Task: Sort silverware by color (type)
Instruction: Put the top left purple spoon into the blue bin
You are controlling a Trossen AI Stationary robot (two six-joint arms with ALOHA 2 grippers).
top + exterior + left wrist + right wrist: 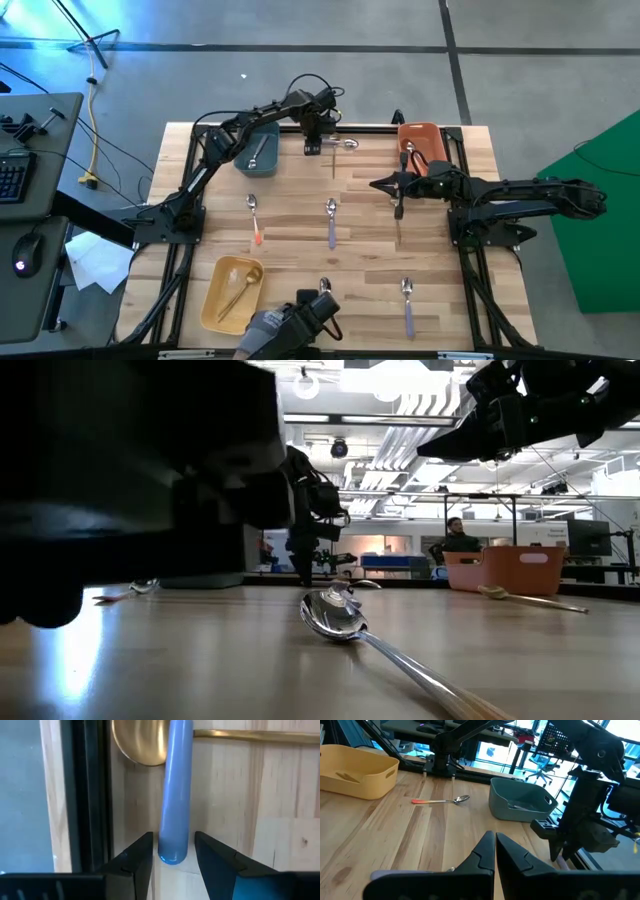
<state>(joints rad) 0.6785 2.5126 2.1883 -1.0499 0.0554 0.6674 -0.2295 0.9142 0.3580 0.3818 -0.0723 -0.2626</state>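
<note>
My left gripper [172,862] is open at the table's far edge [312,145], pointing down. Its fingers stand on either side of the free end of a purple-blue handle [175,800] without touching it. That handle belongs to a silver-headed utensil [340,145] and lies across the bowl of a gold spoon [140,742]. My right gripper [495,850] is shut and hovers right of centre [398,195], holding nothing that I can see. On the table lie an orange-handled spoon [254,218] and purple-handled spoons [331,222] [407,300].
A blue-grey bin [258,150] holds one utensil near the left gripper. An orange bin [420,142] stands at the far right, and a yellow bin [232,292] with a gold utensil at the near left. Another spoon [335,615] lies close to the low camera. A black frame rail [90,795] runs beside the left fingers.
</note>
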